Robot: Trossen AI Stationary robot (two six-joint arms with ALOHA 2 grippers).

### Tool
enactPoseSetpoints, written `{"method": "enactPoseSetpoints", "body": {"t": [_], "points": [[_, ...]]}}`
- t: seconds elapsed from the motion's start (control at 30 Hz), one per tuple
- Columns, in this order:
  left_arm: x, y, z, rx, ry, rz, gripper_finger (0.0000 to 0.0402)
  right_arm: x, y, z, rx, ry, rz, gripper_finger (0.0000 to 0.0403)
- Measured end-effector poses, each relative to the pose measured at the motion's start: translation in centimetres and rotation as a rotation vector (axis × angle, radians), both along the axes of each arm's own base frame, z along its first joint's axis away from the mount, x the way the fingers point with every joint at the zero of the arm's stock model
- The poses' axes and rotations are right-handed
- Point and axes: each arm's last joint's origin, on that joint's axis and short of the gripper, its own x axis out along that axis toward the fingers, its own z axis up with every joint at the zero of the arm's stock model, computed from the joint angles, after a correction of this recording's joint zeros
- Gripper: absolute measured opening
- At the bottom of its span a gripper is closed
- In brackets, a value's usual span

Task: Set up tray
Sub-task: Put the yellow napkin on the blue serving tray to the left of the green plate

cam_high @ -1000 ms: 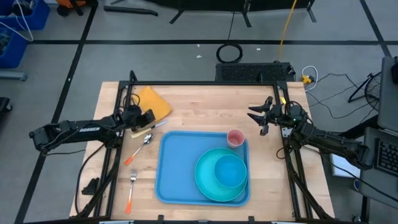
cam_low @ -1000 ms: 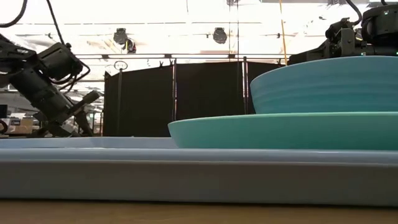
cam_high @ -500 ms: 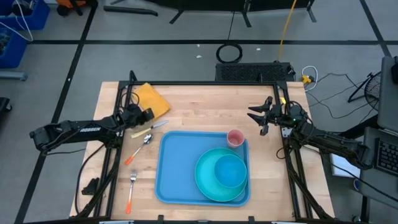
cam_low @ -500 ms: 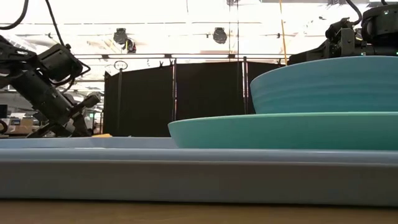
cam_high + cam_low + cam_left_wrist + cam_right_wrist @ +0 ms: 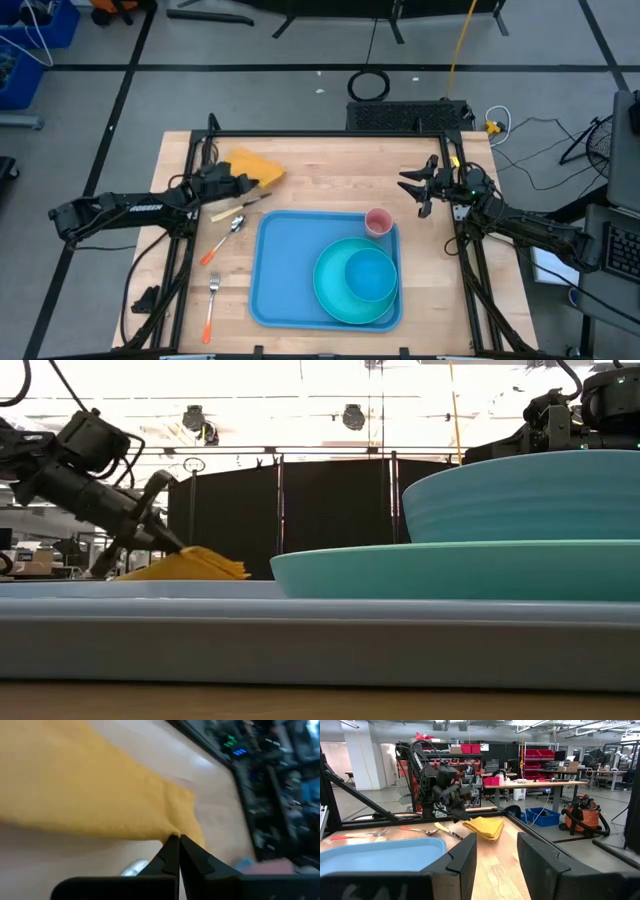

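Note:
The blue tray (image 5: 283, 285) lies at the table's near middle, carrying a teal plate (image 5: 330, 290), a teal bowl (image 5: 370, 275) and a pink cup (image 5: 378, 221). A folded yellow cloth (image 5: 258, 166) is at the far left. My left gripper (image 5: 240, 184) is shut on the cloth's near edge; in the low view the left gripper (image 5: 168, 532) stands above the cloth (image 5: 190, 566). My right gripper (image 5: 420, 186) waits open at the far right, touching nothing. My left gripper pinches the yellow cloth's near edge (image 5: 165, 827) between its two fingertips (image 5: 170, 851). The fingers slant down at it from the table's left. The held end is raised, and the cloth (image 5: 215, 568) slopes down from it toward the right; one layer or several, I cannot tell.
A cream-handled knife (image 5: 232, 206) and an orange-handled spoon (image 5: 224, 236) and fork (image 5: 212, 300) lie left of the tray. Bare wood stretches across the far middle of the table. Black frame rails border the table (image 5: 330, 165).
My left gripper has risen and moved toward the table's right, its fingers tipping closer to level. The yellow cloth has come with it: its near edge is lifted and the whole cloth sits a little farther right.

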Motion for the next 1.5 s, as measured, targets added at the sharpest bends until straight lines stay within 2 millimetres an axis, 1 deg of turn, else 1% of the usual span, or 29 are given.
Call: {"method": "enactPoseSetpoints", "body": {"t": [0.1, 0.17, 0.4, 0.67, 0.87, 1.07, 1.17, 1.27, 1.33, 1.5], "points": [[0.5, -0.4, 0.5, 0.002, -0.065, -0.098, 0.0001, 0.0, 0.0, 0.0, 0.000, 0.000, 0.000, 0.0130], [0.8, -0.9, 0.6, -0.018, -0.079, -0.151, 0.0001, 0.0, 0.0, 0.0, 0.000, 0.000, 0.000, 0.0130], [1.8, -3.5, 0.6, -0.117, -0.109, -0.314, 0.0001, 0.0, 0.0, 0.0, 0.000, 0.000, 0.000, 0.0130], [2.6, -6.9, 0.7, -0.226, -0.132, -0.404, 0.0000, 0.0, 0.0, 0.0, -0.001, 0.000, 0.000, 0.0130], [2.9, -9.3, 1.6, -0.250, -0.206, -0.486, 0.0000, 0.0, 0.0, 0.0, -0.015, 0.003, -0.002, 0.0130], [3.3, -11.6, 2.6, -0.296, -0.168, -0.620, 0.0000, 0.0, 0.0, 0.0, -0.016, 0.003, -0.002, 0.0130], [3.6, -12.5, 3.1, -0.322, -0.143, -0.649, 0.0000, 0.0, 0.0, 0.0, -0.015, 0.003, -0.002, 0.0130], [3.9, -13.5, 3.1, -0.345, -0.095, -0.668, 0.0000, 0.0, 0.0, 0.0, -0.015, 0.003, -0.002, 0.0130], [4.2, -14.2, 2.8, -0.377, -0.056, -0.680, 0.0000, 0.0, 0.0, 0.0, -0.013, 0.003, -0.001, 0.0130], [4.8, -16.1, 1.4, -0.475, 0.082, -0.725, 0.0000, 0.0, 0.0, 0.0, -0.009, 0.001, -0.001, 0.0130]]}}
